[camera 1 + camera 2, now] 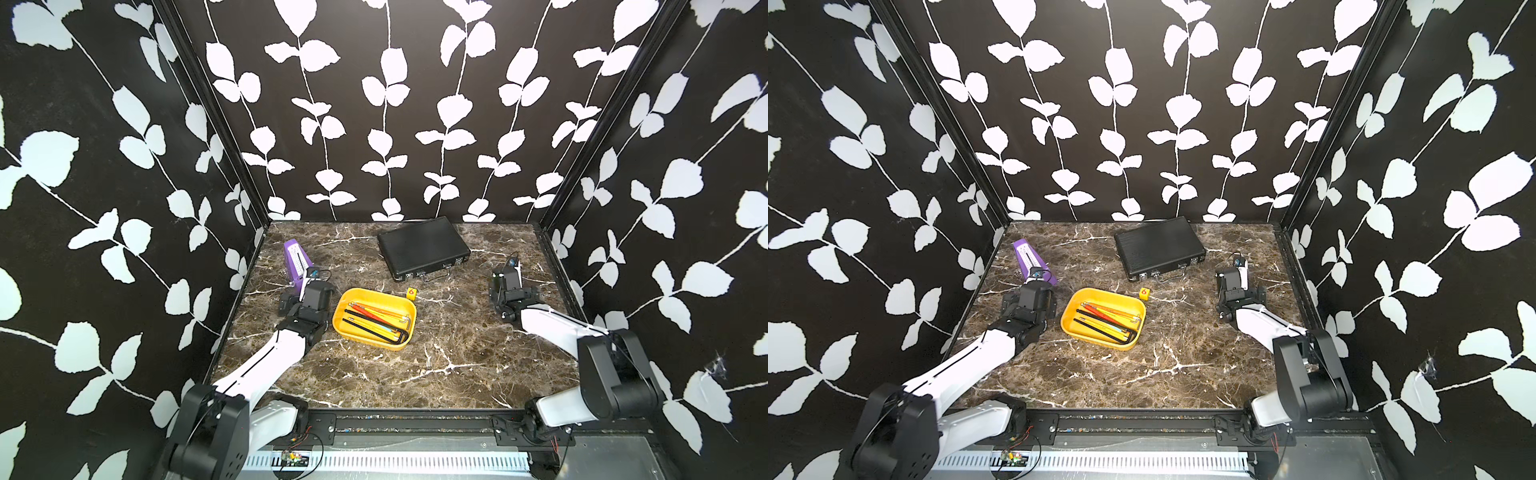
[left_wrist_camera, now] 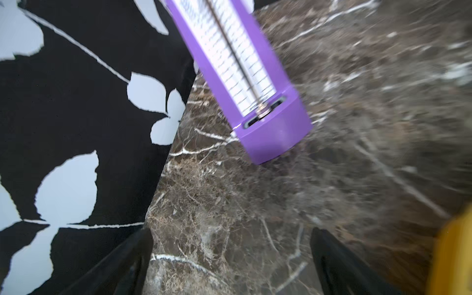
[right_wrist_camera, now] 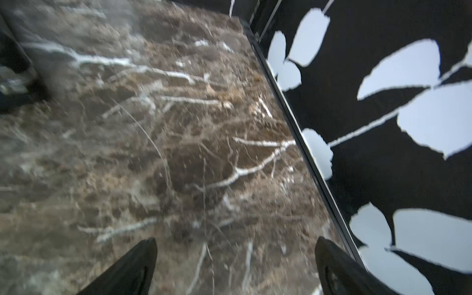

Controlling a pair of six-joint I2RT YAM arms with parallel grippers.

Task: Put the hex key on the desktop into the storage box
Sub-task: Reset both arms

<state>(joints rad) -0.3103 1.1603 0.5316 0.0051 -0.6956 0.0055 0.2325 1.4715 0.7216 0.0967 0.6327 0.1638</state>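
Left gripper and right gripper both spread wide, empty, low over the desktop. Hex keys lie piled inside the yellow storage box, between the two grippers.

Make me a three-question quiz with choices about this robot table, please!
1. Where do the hex keys lie? A) in a cup B) in the storage box C) on a chair
2. What colour is the metronome? A) green B) red C) purple
3. How is the right gripper? A) open, empty B) shut on a key C) shut, empty
Answers: 1 B, all keys sit inside the storage box; 2 C, its body is purple; 3 A, its jaws stand apart over bare desktop.
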